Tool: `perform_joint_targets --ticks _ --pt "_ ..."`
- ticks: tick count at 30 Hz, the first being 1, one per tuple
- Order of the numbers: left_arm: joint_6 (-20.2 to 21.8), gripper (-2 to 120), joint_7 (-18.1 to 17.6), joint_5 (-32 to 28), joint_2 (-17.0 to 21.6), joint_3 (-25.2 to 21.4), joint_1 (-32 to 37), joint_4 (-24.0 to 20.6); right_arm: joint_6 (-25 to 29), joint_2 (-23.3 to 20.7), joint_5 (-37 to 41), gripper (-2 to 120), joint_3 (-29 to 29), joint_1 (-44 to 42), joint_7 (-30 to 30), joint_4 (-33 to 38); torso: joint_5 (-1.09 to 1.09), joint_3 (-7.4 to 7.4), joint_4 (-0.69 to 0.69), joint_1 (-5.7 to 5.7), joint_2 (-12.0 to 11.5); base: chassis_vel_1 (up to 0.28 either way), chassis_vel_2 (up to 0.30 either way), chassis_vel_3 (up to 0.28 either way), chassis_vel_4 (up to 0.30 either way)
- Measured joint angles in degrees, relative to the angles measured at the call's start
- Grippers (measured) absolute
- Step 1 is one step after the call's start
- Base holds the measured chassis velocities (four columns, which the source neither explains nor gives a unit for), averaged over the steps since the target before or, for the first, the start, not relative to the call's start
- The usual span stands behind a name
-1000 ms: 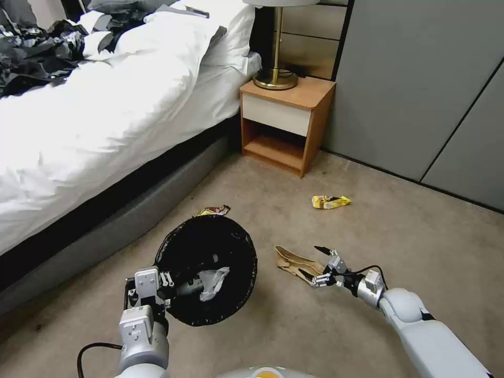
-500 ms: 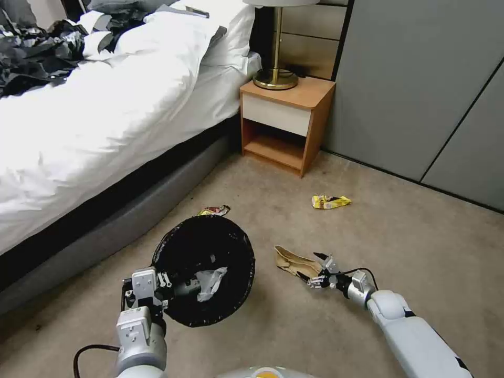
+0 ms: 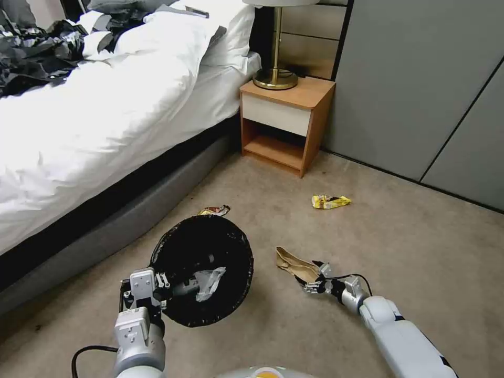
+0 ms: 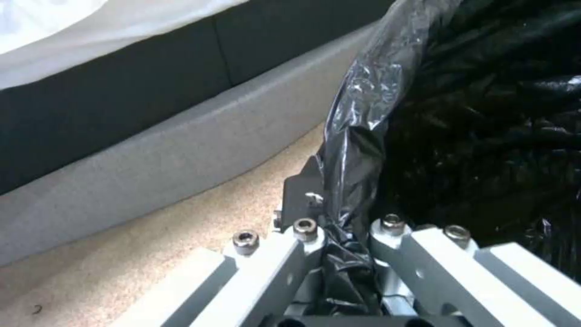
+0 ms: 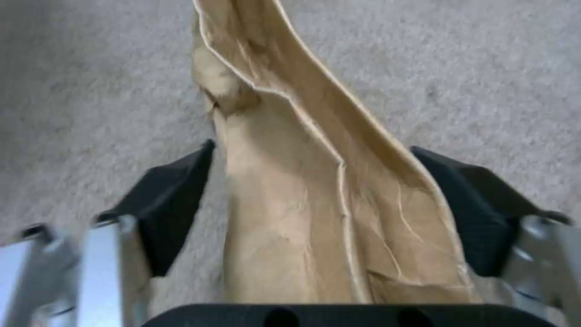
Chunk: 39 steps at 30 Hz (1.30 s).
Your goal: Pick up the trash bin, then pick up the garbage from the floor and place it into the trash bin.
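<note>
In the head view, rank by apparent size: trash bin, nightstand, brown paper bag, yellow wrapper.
1. nightstand and trash bin: look alike, and the bin sits nearer the camera, so unranked.
2. brown paper bag.
3. yellow wrapper, farther off.

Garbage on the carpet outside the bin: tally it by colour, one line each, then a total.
Brown: 1, the paper bag, lying between the open fingers of the right pincer.
Yellow: 1, the wrapper near the nightstand.
Yellow and red: 1, the wrapper behind the trash bin, partly hidden.
Total: 3.
</note>
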Motion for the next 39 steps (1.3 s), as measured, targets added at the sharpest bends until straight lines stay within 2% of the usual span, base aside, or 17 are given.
perform_joint_targets --ticks 1,4,7,9,10,12,19,22,34,36,38,39 --pt "-0.01 1 0.0 -0.03 0.01 0.02 -0.03 0.0 0.02 0.02 0.24 72 0.0 -0.06 0.3 0.33 0.0 0.0 0.0 0.0 0.0 0.0 0.0 0.0 0.0" --pt "-0.02 1 0.0 -0.06 0.03 0.07 -0.1 0.0 0.05 0.0 0.59 66 0.0 -0.3 0.75 0.96 0.0 0.0 0.0 0.0 0.0 0.0 0.0 0.0 0.0" --pt "-0.09 1 -0.03 -0.16 0.17 0.12 -0.13 0.0 0.2 -0.23 0.97 49 0.16 -0.99 1.46 1.64 0.0 0.0 0.0 0.0 0.0 0.0 0.0 0.0 0.0" --pt "-0.14 1 -0.05 -0.17 0.2 0.13 -0.13 0.0 0.24 -0.33 1.03 46 0.22 -1.16 1.63 1.83 0.0 0.0 0.0 0.0 0.0 0.0 0.0 0.0 0.0" --pt "-0.16 1 -0.06 -0.18 0.21 0.18 -0.13 0.0 0.3 -0.42 1.1 39 0.28 -1.29 1.74 1.99 0.0 0.0 0.0 0.0 0.0 0.0 0.0 0.0 0.0" --pt "-0.16 1 -0.06 -0.18 0.21 0.22 -0.13 0.0 0.32 -0.46 1.12 37 0.32 -1.32 1.77 2.04 0.0 0.0 0.0 0.0 0.0 0.0 0.0 0.0 0.0" --pt "-0.26 1 -0.08 -0.18 0.2 0.4 -0.15 0.0 0.45 -0.75 1.42 7 0.44 -1.69 2.34 2.63 0.0 0.0 0.0 0.0 0.0 0.0 0.0 0.0 0.0" --pt "-0.27 1 -0.08 -0.18 0.19 0.44 -0.13 0.0 0.54 -0.74 1.42 0 0.44 -1.79 2.47 2.63 0.0 0.0 0.0 0.0 0.0 0.0 0.0 0.0 0.0" --pt "-0.29 1 -0.09 -0.14 0.22 0.66 -0.51 0.23 1.55 -1.36 3.84 0 0.8 -3.06 4.98 6.44 0.0 0.0 0.0 0.0 0.0 0.0 0.0 0.0 0.0" --pt "-0.28 1 -0.09 -0.15 0.29 0.78 -0.84 0.65 3.94 -1.26 7.4 0 1.47 -5.43 8.97 13.0 0.0 0.0 0.0 0.0 0.0 0.0 0.0 0.0 0.0" --pt "-0.25 1 -0.09 -0.15 0.34 0.83 -0.9 0.74 4.73 -1.08 8.2 0 1.77 -6.13 9.85 15.16 0.0 0.0 -0.01 0.0 0.0 0.0 0.0 0.0 0.0" --pt "-0.21 1 -0.08 -0.16 0.44 0.89 -0.94 0.81 5.4 -0.9 9.46 0 2.3 -7.33 10.99 19.49 0.01 0.0 -0.01 0.0 0.0 0.0 0.0 0.0 0.0"
